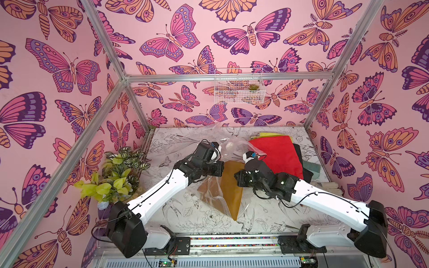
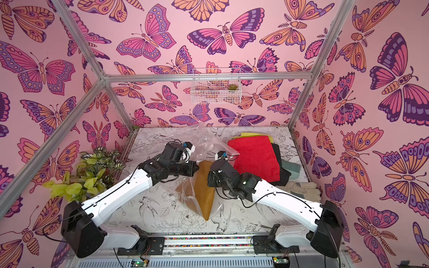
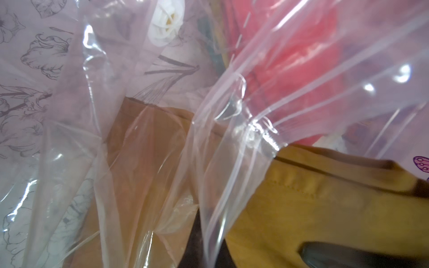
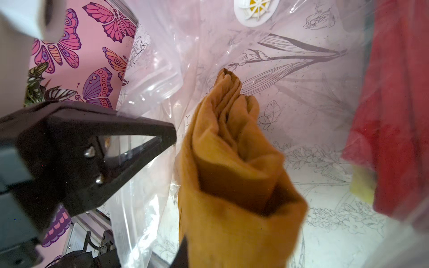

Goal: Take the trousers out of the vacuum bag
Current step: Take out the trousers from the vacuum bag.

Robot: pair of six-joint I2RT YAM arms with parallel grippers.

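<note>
Noted: left pincer (image 4: 171, 137) pinched together on bag (image 1: 222, 139) film; right pincer (image 1: 244, 166) clamped on far end of mustard trousers (image 1: 232, 190). They hang over mid desk (image 1: 185, 215), long axis near–far, left edge under film. I judge the right arm draws rightward (left only anchors).

In both top views the far end of the mustard-brown folded cloth trousers (image 1: 232, 195) runs under my robot arms (image 1: 162, 190), so I can't see the grip. The right gripper (image 4: 184, 251) is a dark sliver cut by the right wrist view's lower edge. At the bench's (image 1: 181, 215) far right corner, red folded cloth trousers (image 1: 276, 155) bury yellow trousers (image 1: 271, 135), black trousers (image 1: 299, 152) and teal trousers (image 1: 312, 166) to slivers.
</note>
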